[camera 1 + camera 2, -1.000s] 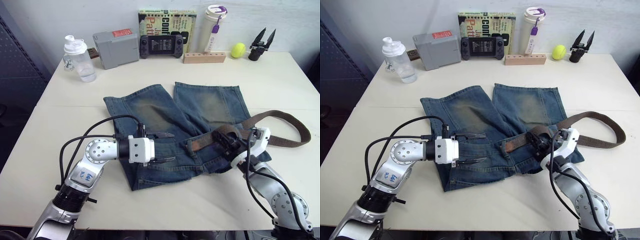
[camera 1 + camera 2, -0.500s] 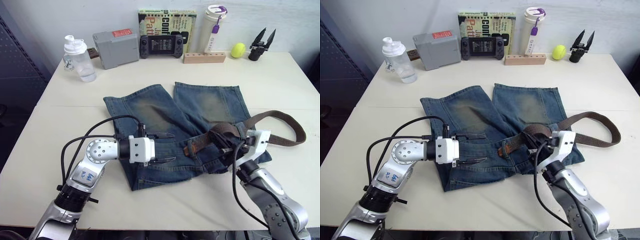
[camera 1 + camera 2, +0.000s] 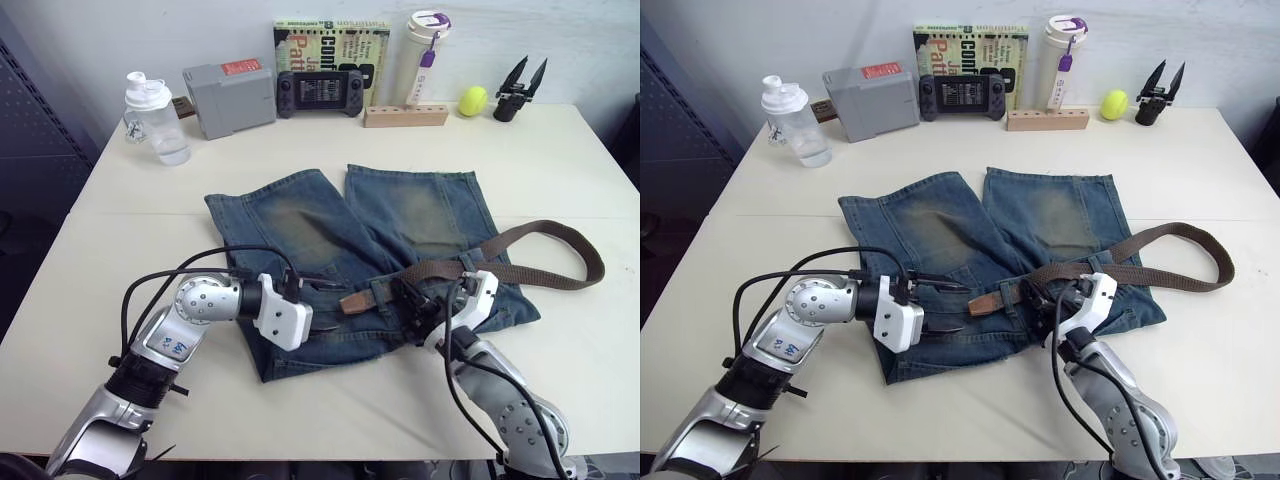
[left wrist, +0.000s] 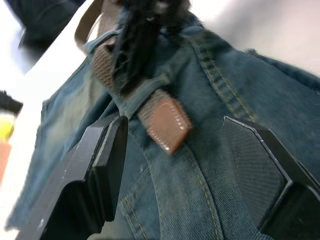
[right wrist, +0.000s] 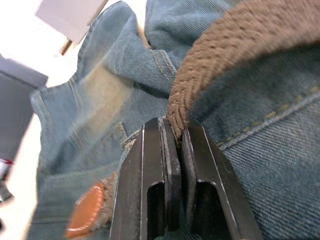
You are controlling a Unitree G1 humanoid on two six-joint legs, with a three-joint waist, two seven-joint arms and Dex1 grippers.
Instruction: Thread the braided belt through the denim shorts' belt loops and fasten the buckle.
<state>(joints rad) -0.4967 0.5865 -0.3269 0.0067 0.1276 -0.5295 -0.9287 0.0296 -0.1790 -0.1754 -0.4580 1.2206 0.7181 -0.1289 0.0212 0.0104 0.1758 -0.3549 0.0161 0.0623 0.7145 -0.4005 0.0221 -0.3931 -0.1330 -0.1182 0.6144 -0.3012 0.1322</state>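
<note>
Threading: the braided belt (image 3: 520,255) had advanced — its tan tip (image 3: 357,299) lay further along the waistband than a second before.
Right gripper (image 3: 409,305): fingers clamped on the belt webbing, shifted toward the shorts' middle since the earlier frames.
Left gripper (image 3: 322,300): fingers spread apart, straddling the tip over the denim shorts (image 3: 400,215).
Belt loops: one loop (image 4: 142,93) crossed the belt just behind the tip.
Slack: the belt's far part still arced over the table (image 3: 560,150), well apart from the waistband.
Meaning — probably early; buckle indiscernible.
</note>
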